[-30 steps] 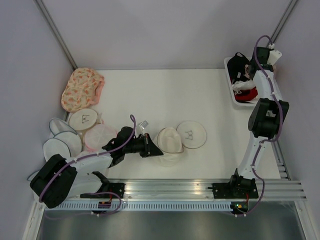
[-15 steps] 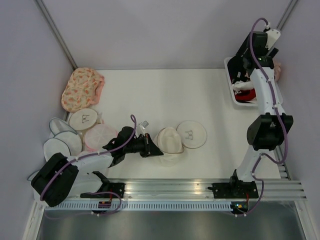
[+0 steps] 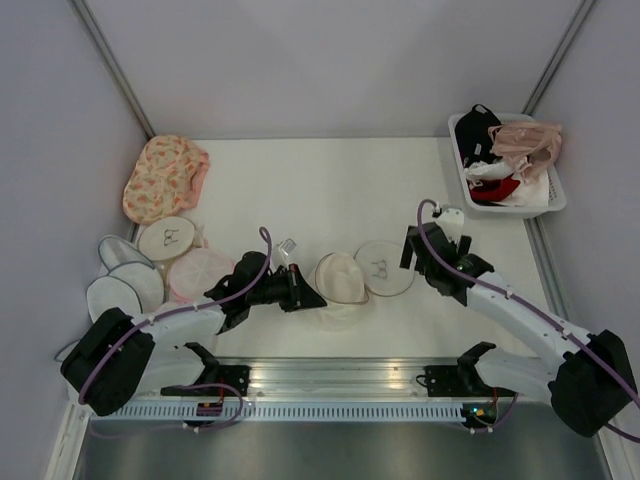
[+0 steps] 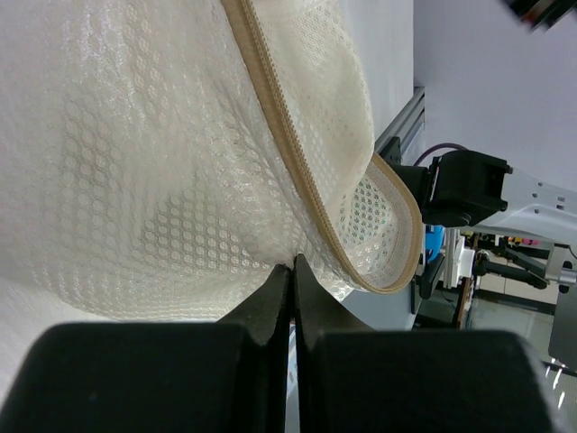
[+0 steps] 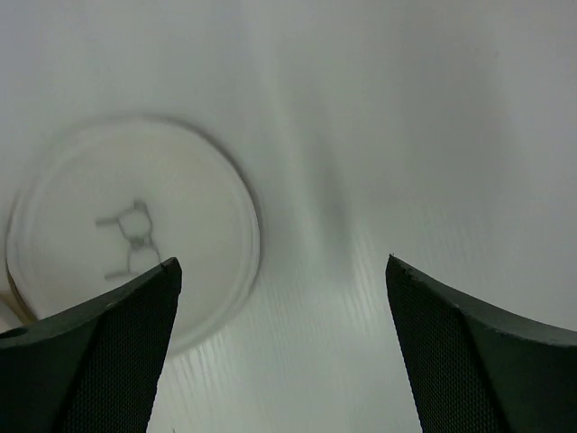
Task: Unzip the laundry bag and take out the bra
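We're looking down on a matte white table (image 3: 330, 180) boxed in by pale lilac walls, with an aluminium rail (image 3: 340, 378) running along the bottom of the frame.

At centre, the laundry bag (image 3: 338, 282) lies open. Its flat top (image 3: 383, 268), the one with the bra icon, is folded out to the right. The left gripper (image 3: 318, 296) reaches in from lower left with its jaws pressed together on the cream mesh at the bag's left edge. From the left wrist view we see the tan zip tape (image 4: 297, 162) curling away above the pinch.

The right gripper (image 3: 408, 248) hangs just right of the flat top, jaws spread wide and holding nothing. From the right wrist view the disc sits at left, slightly blurred.

Round the edges, a peach floral bag (image 3: 165, 178) lies at upper left, with a cluster of round pouches (image 3: 168, 238) below it, crowding the left arm's elbow. At upper right, a white basket (image 3: 520, 207) holds a pink garment (image 3: 525, 143) along with black and red clothing, well apart from both arms.
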{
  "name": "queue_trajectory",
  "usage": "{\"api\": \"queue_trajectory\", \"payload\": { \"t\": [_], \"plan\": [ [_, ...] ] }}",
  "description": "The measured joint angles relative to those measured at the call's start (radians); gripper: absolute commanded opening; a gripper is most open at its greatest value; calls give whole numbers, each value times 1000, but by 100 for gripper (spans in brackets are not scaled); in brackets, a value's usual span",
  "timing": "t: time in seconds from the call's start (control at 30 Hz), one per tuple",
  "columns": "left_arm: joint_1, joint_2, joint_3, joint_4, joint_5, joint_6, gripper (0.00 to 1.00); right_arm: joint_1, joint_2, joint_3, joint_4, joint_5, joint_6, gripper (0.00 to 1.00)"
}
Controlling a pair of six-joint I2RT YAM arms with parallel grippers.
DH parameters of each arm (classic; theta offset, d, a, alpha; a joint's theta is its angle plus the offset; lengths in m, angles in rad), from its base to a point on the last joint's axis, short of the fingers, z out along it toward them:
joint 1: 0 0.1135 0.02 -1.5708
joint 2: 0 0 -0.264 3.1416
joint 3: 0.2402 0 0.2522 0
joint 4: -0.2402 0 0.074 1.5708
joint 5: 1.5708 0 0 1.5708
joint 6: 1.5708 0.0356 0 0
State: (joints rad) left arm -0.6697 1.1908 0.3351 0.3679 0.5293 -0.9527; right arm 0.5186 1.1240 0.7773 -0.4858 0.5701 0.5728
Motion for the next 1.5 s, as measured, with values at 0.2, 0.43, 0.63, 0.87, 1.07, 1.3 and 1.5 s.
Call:
{"api": "queue_trajectory", "payload": {
  "t": [0.2,0.43,0.63,0.87,1.07,1.3,1.5],
  "plan": [
    [1,-9,0,-4,-6,17,2,167,-179,-233,4,-43,167,94],
    [1,-2,1,-3,-11,22,2,187,-396,-447,154,-133,327,80],
    [1,0,1,0,-15,22,2,187,-367,-519,245,-163,434,72],
    [1,0,1,0,-15,22,2,187,-257,-571,377,-164,543,48],
    [1,0,1,6,-14,22,2,187,-186,-572,453,-127,586,47],
    [1,0,0,23,-10,21,2,187,-34,-542,579,-70,602,23],
    [1,7,0,30,-5,23,2,187,80,-485,602,-41,601,1]
  ]
}}
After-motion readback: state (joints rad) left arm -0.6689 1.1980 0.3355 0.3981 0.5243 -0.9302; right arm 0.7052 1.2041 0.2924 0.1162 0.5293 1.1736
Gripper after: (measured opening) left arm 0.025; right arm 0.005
